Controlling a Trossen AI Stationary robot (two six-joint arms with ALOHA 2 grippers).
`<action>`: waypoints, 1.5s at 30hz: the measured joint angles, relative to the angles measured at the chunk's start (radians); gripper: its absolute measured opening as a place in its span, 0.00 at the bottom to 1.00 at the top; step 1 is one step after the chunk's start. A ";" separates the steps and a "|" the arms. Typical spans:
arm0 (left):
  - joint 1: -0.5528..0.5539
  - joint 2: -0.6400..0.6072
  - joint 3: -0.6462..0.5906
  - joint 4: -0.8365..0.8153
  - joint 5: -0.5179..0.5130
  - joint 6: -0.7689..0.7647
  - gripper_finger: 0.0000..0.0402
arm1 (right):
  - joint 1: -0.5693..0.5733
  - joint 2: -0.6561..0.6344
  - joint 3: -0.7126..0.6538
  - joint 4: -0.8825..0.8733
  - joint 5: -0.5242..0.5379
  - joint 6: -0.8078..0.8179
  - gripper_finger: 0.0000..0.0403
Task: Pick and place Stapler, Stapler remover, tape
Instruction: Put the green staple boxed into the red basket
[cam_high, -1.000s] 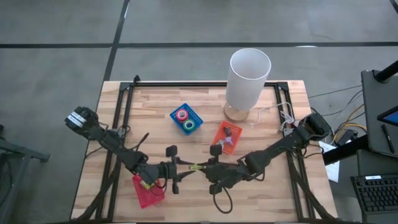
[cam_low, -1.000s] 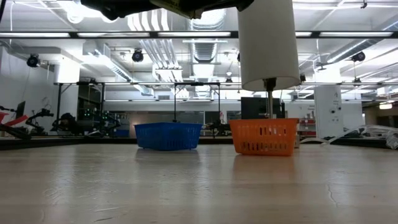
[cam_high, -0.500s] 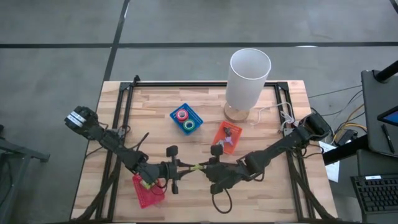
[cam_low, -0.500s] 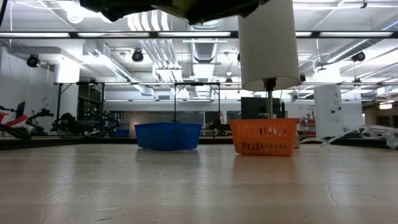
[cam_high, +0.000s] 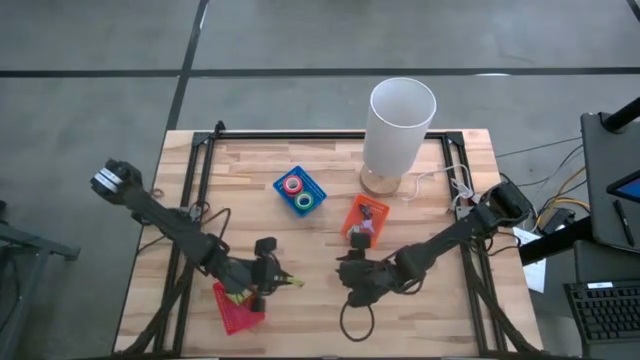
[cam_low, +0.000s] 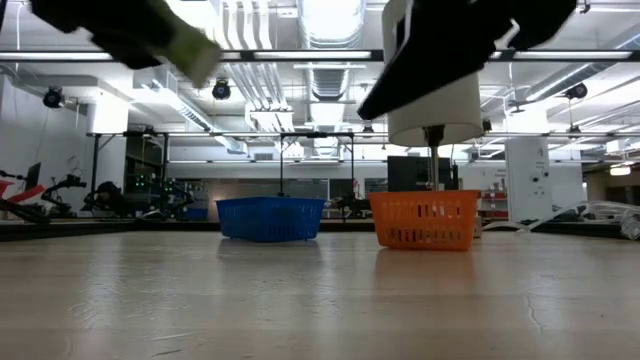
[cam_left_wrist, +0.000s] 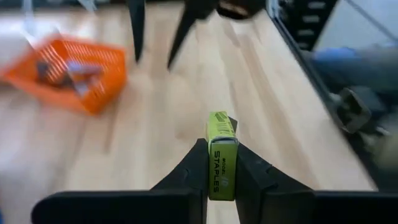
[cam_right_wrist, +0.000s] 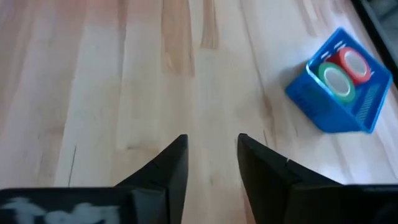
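A yellow-green staple box printed "STAPLES" is in my left gripper, above the table's near left part beside a red tray. My right gripper stands open over the near middle with nothing between its fingers. Two tape rolls, one red and one green-faced, lie in a blue tray. An orange tray holds small dark and grey items; whether they are the stapler and stapler remover I cannot tell. My left gripper pinches the staple box by its two long side faces between its two fingers. The box runs along the fingers and its far end sticks out past the tips. It is lifted clear of the table, and the fingers slant slightly downward.
A tall white lamp stands at the far right, just behind the orange tray. Bare wood lies between the two grippers and along the near edge. A dark cable loop hangs under my right arm. Black frame rails run along the table's sides.
A second ago both grippers met over the near middle with the staple box between them. My right gripper has opened, let go and sunk a little. My left gripper has drawn back toward the table's left edge with the box and has turned.
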 joint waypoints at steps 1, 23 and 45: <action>-0.002 -0.022 0.000 -0.046 0.027 -0.034 0.11 | 0.000 0.000 -0.009 0.000 -0.001 0.011 0.33; -0.057 -0.233 -0.245 -0.281 0.591 -0.835 0.20 | 0.000 0.000 -0.127 0.028 0.000 0.127 0.28; -0.030 -0.364 -0.381 -0.127 0.649 -0.860 0.32 | -0.004 0.000 -0.124 0.042 0.005 0.117 0.17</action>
